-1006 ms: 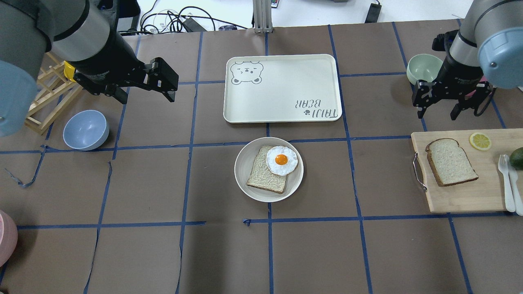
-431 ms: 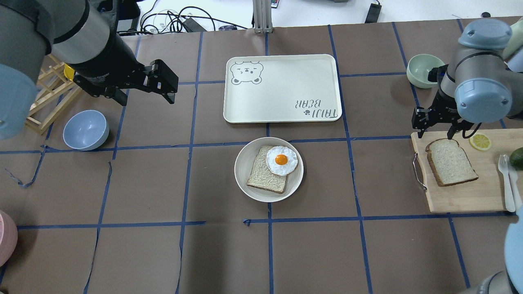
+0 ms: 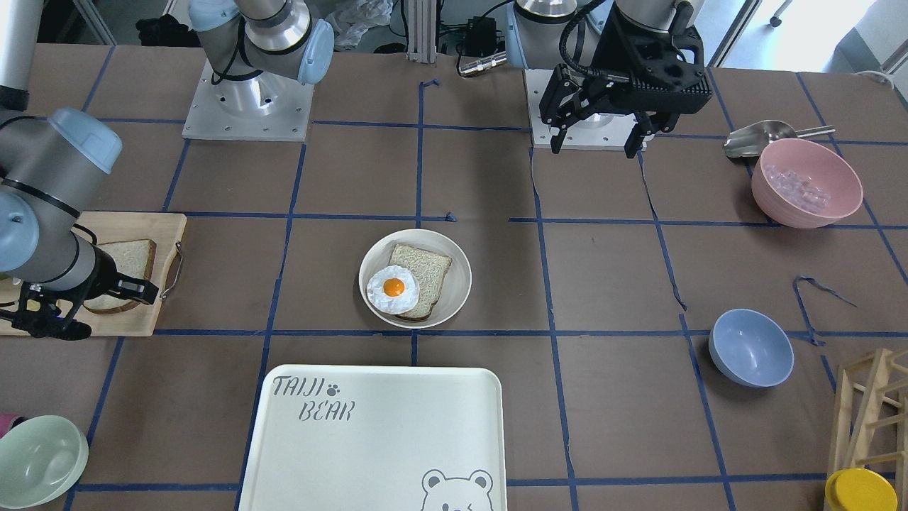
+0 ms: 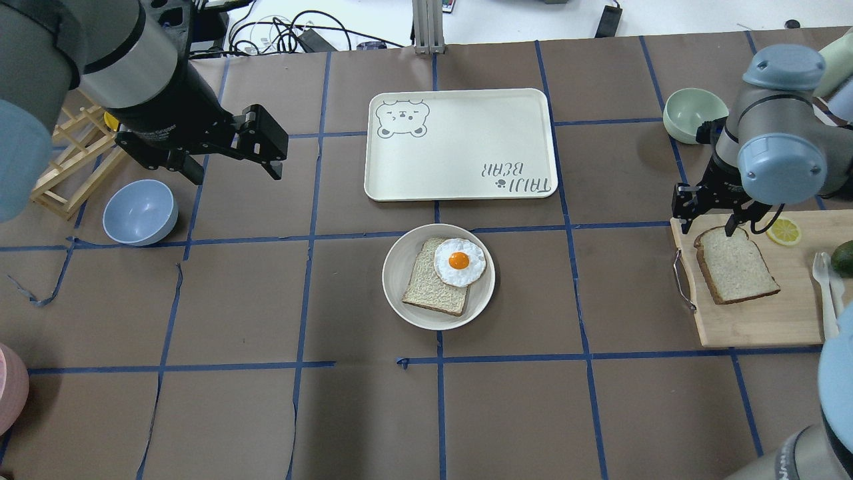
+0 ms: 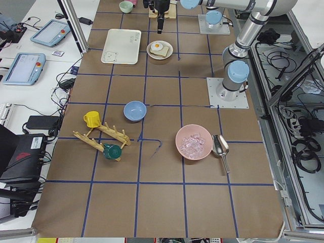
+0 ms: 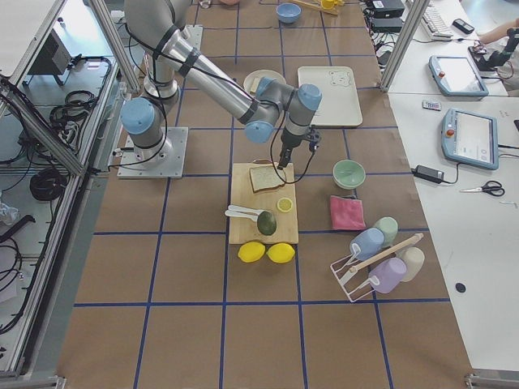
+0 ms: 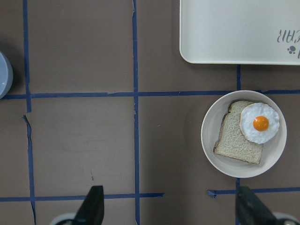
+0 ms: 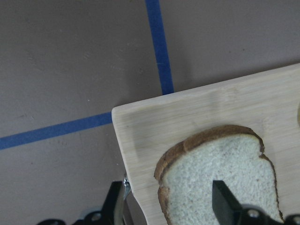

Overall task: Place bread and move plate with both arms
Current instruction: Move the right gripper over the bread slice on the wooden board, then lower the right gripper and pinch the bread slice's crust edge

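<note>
Bread (image 4: pixel 736 265), a thick white-crumbed slice with dark brown crust, lies flat on the pale wooden cutting board (image 4: pixel 760 323) at the table's right side, well apart from the round cream-white plate (image 4: pixel 394 280) at the centre. The black two-finger right gripper (image 4: pixel 705 223) hangs over the slice's far end with its jaws spread wide. One finger is above the crumb and the other is past the board's left edge, seemingly lining up a pinch. The plate carries a smaller beige slice (image 4: pixel 423 287) topped with a fried egg (image 4: pixel 460 261), so this piece likely goes on top. The left gripper (image 4: pixel 234 172) hovers at far left, jaws wide and empty, probably held back until the plate needs both arms.
</note>
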### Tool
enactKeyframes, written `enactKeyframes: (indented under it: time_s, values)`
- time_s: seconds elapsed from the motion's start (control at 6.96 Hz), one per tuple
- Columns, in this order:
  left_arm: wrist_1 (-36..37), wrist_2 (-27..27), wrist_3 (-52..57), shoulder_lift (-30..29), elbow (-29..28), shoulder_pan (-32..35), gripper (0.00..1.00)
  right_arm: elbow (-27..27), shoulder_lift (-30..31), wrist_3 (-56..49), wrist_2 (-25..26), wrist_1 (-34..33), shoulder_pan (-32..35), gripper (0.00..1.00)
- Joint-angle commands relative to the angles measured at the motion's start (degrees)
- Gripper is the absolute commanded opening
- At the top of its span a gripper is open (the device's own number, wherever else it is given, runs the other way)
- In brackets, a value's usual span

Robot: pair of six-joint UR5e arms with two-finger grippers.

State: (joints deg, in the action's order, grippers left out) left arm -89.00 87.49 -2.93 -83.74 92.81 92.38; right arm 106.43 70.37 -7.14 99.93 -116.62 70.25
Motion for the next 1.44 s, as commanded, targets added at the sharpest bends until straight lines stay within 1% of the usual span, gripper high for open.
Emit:
enactKeyframes:
  time_s: [0.0, 0.14, 0.29, 0.72, 1.15, 1.29]
  values:
    - [-0.21, -0.65, 0.38, 0.07, 0.09, 0.00, 1.00, 0.00, -1.01, 0.02, 0.01, -0.10, -0.38, 0.66]
    - [-0.21, -0.65, 0.56, 0.16, 0.18, 0.00, 1.00, 0.00, -1.54, 0.02, 0.01, -0.01, -0.99, 0.62]
    - [-0.21, -0.65, 0.56, 0.24, 0.35, 0.00, 1.00, 0.00, -1.55, 0.11, 0.01, -0.01, -0.99, 0.53]
    - [0.32, -0.74, 0.56, 0.16, 0.27, 0.00, 1.00, 0.62, -1.72, 0.90, 0.01, -0.10, -0.99, 0.55]
    - [0.32, -0.74, 0.56, 0.16, 0.18, 0.00, 1.00, 0.53, -2.69, 0.90, 0.18, -0.89, -0.99, 0.54]
    - [0.32, -0.65, 0.56, 0.16, 0.09, 0.00, 1.00, 0.53, -2.78, 0.82, 0.18, -0.89, -0.99, 0.47]
